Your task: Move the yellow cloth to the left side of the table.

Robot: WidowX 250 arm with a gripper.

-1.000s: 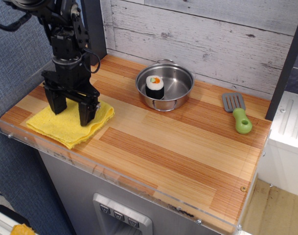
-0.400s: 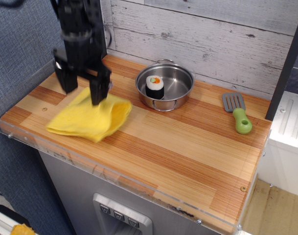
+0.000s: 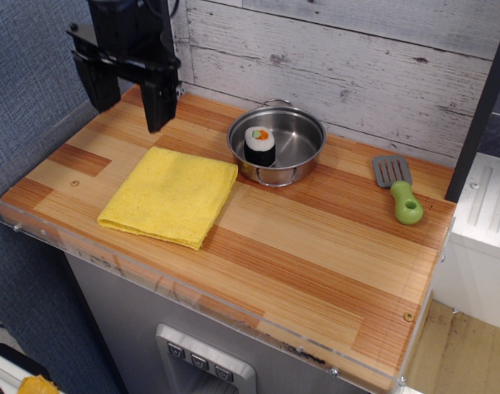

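Note:
The yellow cloth (image 3: pixel 170 195) lies flat as a rough square on the left half of the wooden table (image 3: pixel 315 246), its right edge close to the steel pot (image 3: pixel 277 144). My black gripper (image 3: pixel 130 105) hangs open and empty above the table's back left, up and away from the cloth's far edge, touching nothing.
The steel pot holds a sushi roll (image 3: pixel 260 145). A spatula with a green handle (image 3: pixel 401 191) lies at the back right. A clear acrylic guard (image 3: pixel 192 287) runs along the front edge. A grey plank wall (image 3: pixel 356 66) stands behind.
The gripper has let go of the cloth and risen toward the back left. The cloth moved right from the left corner and now lies flat and spread out.

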